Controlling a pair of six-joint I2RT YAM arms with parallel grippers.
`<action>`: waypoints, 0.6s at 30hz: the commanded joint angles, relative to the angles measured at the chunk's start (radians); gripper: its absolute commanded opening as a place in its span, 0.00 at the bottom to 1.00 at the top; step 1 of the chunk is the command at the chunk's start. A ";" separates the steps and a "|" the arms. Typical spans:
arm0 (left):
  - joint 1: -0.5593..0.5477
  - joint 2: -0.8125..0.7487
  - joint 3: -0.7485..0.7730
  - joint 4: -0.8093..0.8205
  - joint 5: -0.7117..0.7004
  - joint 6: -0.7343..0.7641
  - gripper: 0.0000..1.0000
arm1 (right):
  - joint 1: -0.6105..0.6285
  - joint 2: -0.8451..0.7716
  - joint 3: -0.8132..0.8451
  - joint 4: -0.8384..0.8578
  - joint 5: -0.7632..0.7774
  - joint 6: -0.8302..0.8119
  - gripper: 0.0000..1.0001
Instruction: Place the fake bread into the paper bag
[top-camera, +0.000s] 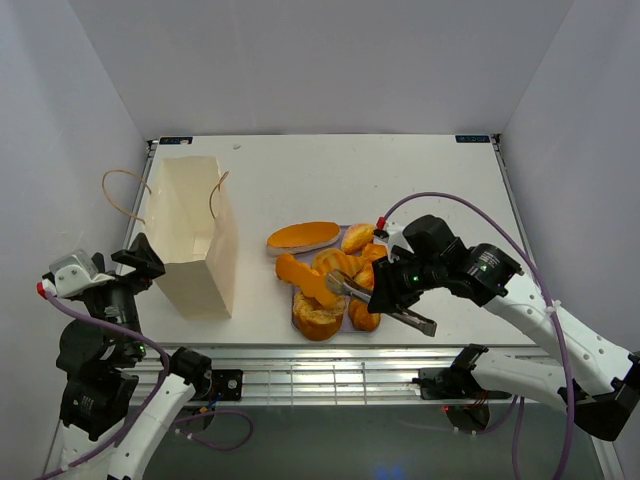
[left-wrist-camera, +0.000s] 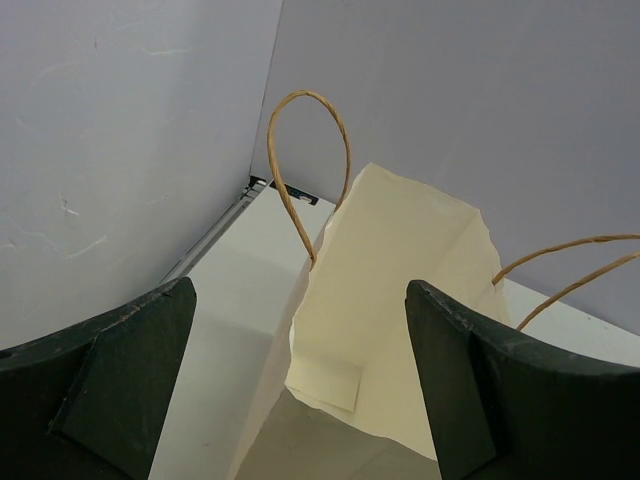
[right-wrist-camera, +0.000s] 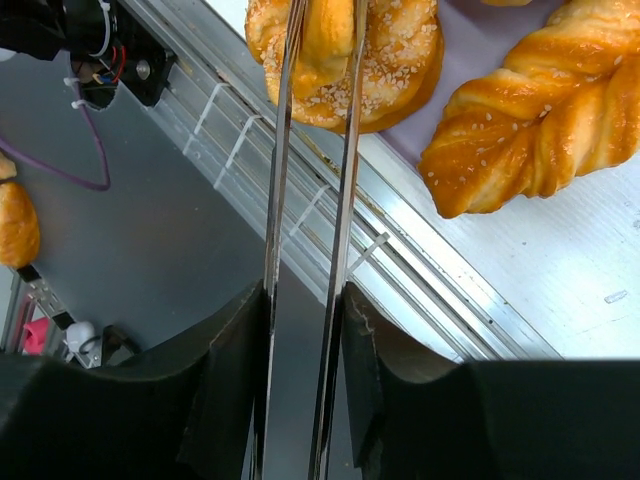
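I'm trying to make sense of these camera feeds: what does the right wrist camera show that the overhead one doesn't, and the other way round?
Only the right wrist view: sesame seeds on the ring and the braided loaf, and the right gripper squeezing the tongs, whose arms flank a bread piece on the ring. Only the overhead view: the paper bag on the left and the long flat loaf. Both: the tongs, the right gripper and some of the bread.
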 joint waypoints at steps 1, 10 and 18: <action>-0.005 0.014 -0.011 -0.002 0.022 0.006 0.96 | 0.007 -0.003 0.050 0.045 0.021 0.015 0.40; -0.005 0.018 -0.016 -0.011 0.042 -0.006 0.96 | 0.007 0.008 0.093 0.065 0.027 0.019 0.31; -0.005 -0.001 0.002 -0.034 0.019 -0.005 0.96 | 0.005 0.054 0.228 0.064 0.064 -0.028 0.29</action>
